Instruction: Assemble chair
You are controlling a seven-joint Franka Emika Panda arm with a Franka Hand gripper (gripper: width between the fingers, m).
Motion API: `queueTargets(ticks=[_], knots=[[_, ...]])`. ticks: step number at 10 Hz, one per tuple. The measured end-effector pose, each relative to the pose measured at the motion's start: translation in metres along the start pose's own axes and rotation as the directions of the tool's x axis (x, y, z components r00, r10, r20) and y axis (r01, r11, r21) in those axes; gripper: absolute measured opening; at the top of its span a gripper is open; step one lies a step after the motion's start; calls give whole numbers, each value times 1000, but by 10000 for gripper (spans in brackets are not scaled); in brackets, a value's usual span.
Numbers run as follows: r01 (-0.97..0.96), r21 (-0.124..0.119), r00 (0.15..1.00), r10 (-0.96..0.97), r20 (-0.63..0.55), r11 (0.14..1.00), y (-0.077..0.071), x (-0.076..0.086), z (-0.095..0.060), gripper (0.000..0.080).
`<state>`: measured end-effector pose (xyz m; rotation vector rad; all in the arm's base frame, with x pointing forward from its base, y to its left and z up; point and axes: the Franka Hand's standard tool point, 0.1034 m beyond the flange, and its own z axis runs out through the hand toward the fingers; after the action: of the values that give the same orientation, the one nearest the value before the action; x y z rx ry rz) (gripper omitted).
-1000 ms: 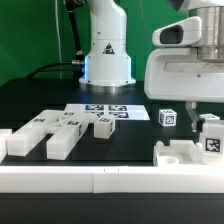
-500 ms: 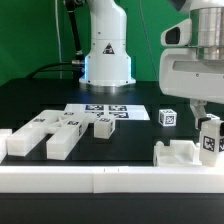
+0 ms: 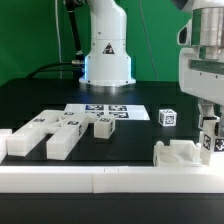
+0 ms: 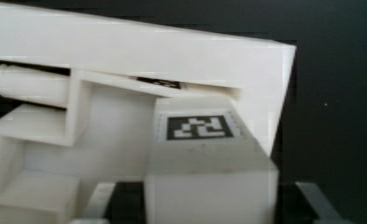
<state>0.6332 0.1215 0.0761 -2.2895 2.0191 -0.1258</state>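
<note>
My gripper [image 3: 209, 128] hangs at the exterior view's right, shut on an upright white chair block [image 3: 210, 138] with a square tag on its side. Just to that view's left of this block, a larger white chair part [image 3: 178, 154] rests against the front rail. In the wrist view the held block [image 4: 206, 150] fills the middle between my fingers [image 4: 109, 203], pressed against the larger white part [image 4: 91, 60] behind it; my gripper [image 4: 210, 205] straddles it. More chair parts lie at the exterior view's left: a notched slab [image 3: 40, 135] and a small block [image 3: 102, 127], with a tagged cube [image 3: 167, 117] right of centre.
The long white rail [image 3: 100, 180] runs along the table's front edge. The marker board [image 3: 100, 110] lies flat behind the loose parts. The robot's base [image 3: 107, 55] stands at the back centre before a green backdrop.
The gripper's body has turned, looking narrower now. The held block stays almost in the same place beside the larger part.
</note>
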Motion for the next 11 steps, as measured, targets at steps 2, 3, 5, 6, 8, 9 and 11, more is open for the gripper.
queueTargets(ticks=[2, 3, 5, 6, 8, 9, 11], knots=[[4, 0, 1000, -4, 0, 1000, 0, 0, 0, 375], [94, 0, 996, -94, 0, 996, 0, 1, 0, 375], [241, 1, 971, -241, -2, 971, -1, 0, -1, 563], [344, 4, 939, -344, -3, 939, -2, -1, -2, 634], [500, 9, 866, -500, -8, 866, -5, 0, -3, 646], [590, 9, 808, -590, -9, 808, -5, 1, -3, 649], [706, 9, 708, -706, -12, 708, -5, -1, -4, 648]])
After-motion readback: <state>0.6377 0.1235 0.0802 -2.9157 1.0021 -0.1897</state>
